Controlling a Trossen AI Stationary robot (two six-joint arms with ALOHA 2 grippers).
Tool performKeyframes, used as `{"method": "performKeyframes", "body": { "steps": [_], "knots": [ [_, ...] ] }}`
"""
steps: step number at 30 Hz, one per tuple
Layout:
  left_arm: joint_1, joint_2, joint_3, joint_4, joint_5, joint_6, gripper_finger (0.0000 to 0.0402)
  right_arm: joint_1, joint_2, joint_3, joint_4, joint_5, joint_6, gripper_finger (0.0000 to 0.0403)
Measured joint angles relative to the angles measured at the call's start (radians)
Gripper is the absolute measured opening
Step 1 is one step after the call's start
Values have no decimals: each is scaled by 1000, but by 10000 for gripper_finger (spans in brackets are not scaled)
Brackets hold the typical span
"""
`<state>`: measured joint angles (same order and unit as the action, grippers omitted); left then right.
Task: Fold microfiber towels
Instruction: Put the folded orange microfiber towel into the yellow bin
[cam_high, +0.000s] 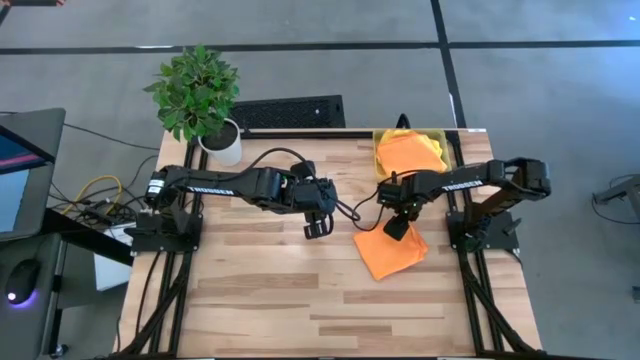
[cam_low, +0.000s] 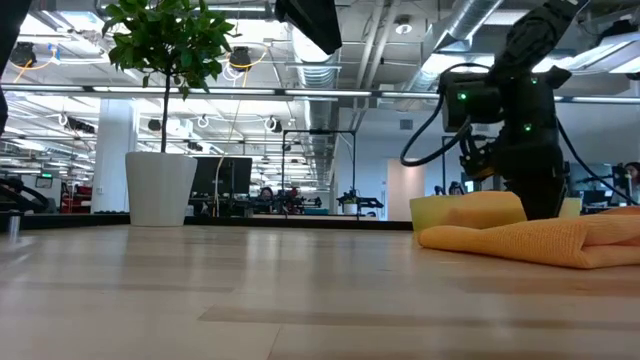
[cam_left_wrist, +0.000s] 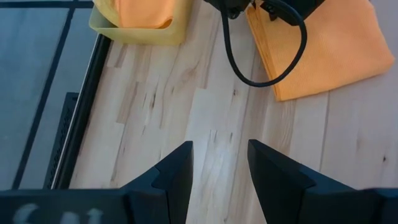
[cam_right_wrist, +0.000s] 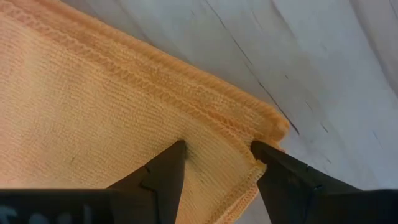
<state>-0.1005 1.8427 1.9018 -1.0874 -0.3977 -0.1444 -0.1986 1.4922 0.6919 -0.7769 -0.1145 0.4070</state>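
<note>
High view: an orange towel (cam_high: 391, 251) lies folded on the worktop (cam_high: 260, 300) toward its right edge; more orange cloth sits in the yellow bin (cam_high: 440, 140) at the back right.
Right gripper (cam_high: 397, 228): down on the towel's back edge, jaws parted and empty, tips pressing the cloth just inside a hemmed corner.
Left gripper (cam_high: 318, 224): hangs over bare wood left of the towel, jaws apart, holding nothing.
Handling: thin, soft and light by the look of it; layers may slide or bunch, and a pinch could catch one ply only.
Hold: best taken at the stitched corner, where the hem is firmer, gathering all layers.
Plant (cam_high: 197, 92): back left, well apart.
</note>
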Motion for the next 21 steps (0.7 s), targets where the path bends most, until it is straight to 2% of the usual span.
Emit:
{"method": "performKeyframes", "body": {
  "steps": [8, 14, 21],
  "knots": [
    [0, 0, 0, 0, 0, 3, 146, -3, -1, 19, -31, 13, 1, 209],
    [0, 0, 0, 0, 0, 8, 146, 2, -7, 81, -103, 75, 11, 209],
    [0, 0, 0, 0, 27, 3, 146, -14, -2, 66, -105, 123, 11, 209]
  ]
}}
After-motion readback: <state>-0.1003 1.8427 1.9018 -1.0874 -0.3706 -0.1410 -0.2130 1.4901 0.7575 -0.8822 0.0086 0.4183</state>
